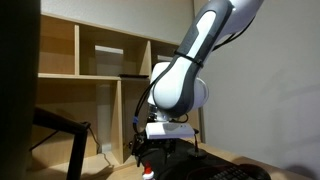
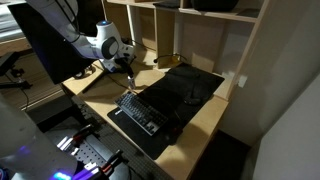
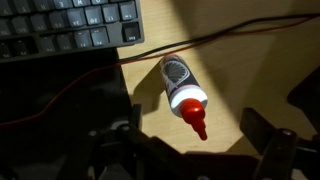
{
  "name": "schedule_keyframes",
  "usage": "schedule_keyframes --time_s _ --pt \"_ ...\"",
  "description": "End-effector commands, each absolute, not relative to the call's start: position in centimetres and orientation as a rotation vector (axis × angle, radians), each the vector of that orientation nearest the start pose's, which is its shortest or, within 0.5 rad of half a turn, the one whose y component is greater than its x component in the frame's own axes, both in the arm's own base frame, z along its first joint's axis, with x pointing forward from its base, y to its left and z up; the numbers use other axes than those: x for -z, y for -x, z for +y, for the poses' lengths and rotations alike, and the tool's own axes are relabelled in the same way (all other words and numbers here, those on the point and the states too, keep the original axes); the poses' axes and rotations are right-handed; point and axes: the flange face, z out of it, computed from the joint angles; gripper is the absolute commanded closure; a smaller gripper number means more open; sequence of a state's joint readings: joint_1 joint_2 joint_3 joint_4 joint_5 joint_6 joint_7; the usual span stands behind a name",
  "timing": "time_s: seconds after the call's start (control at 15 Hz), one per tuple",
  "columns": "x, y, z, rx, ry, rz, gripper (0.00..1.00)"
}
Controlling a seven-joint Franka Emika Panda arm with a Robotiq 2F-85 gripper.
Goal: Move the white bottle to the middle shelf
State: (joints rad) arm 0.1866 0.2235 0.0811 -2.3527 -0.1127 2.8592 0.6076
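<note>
Low over the desk [image 3: 262,82], the gripper [image 3: 195,155] hung with jaws spread wide, holding nothing. The white bottle [image 3: 180,85] stood upright just ahead, red cap nearest. A keyboard [image 3: 70,25] and cable [image 3: 235,42] lay just beyond it, and the middle shelf [image 1: 70,76] stood well apart.

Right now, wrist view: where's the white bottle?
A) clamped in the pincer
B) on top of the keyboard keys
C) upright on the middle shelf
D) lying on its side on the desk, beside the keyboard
D: the white bottle lies on its side on the bare wooden desk, just off the keyboard, with its red cap pointing toward the open pincer, which is not touching it.
</note>
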Motion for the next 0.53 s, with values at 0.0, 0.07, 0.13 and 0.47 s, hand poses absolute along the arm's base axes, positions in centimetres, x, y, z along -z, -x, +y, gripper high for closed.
schedule_keyframes --time_s 0.0,0.07,0.13,0.47 --pt "-24.5 -54.1 15.6 0.457 2.955 0.376 0.00" --pt "-24.1 -54.4 15.8 0.467 2.945 0.386 0.00" --pt "-23.6 -54.6 15.9 0.448 2.948 0.411 0.00" --pt "-23.1 -53.8 15.5 0.404 2.966 0.439 0.00"
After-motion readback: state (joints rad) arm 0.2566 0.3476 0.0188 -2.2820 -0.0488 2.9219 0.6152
